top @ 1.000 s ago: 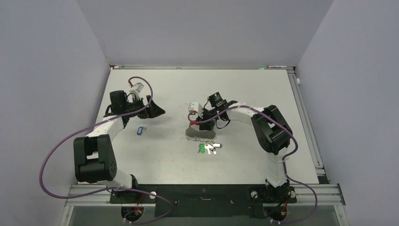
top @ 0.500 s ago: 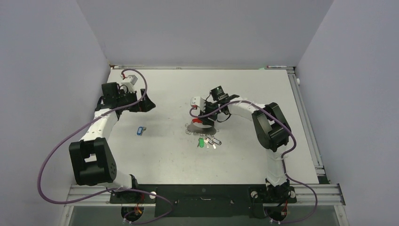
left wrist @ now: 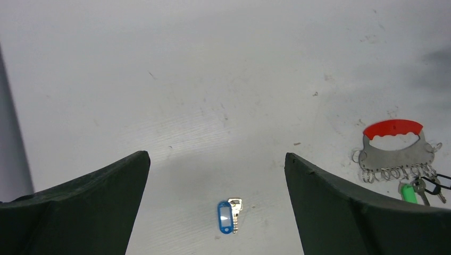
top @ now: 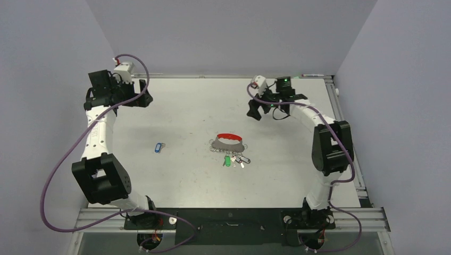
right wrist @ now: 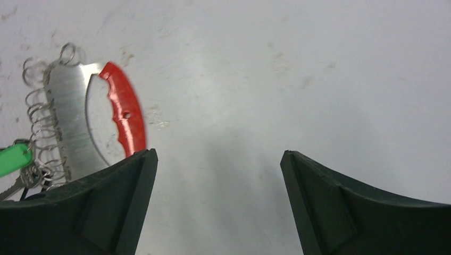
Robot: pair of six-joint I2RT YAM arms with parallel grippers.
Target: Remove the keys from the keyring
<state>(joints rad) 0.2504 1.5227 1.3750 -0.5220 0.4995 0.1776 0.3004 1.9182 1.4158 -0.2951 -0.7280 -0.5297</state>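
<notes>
The keyring (top: pixel 228 141), a grey metal plate with a red arc and a row of small wire rings, lies flat mid-table. A green-headed key (top: pixel 227 160) and silvery keys (top: pixel 241 160) hang on its near side. A blue-headed key (top: pixel 158 147) lies apart to the left, off the ring. My left gripper (top: pixel 142 99) hovers open at the far left, above the blue key (left wrist: pixel 226 217), with the keyring (left wrist: pixel 393 146) to its right. My right gripper (top: pixel 256 111) hovers open just right of the middle, toward the back, holding nothing; the keyring (right wrist: pixel 80 127) and green key (right wrist: pixel 13 159) show at the left of its view.
The white table (top: pixel 186 175) is walled at the back and both sides. A metal rail (top: pixel 345 133) runs along its right edge. Purple cables (top: pixel 58 170) loop off both arms.
My right gripper opened, let go of the keyring and drew away toward the back, just right of the middle. The left arm swung back toward the far left corner. The keyring now lies free.
</notes>
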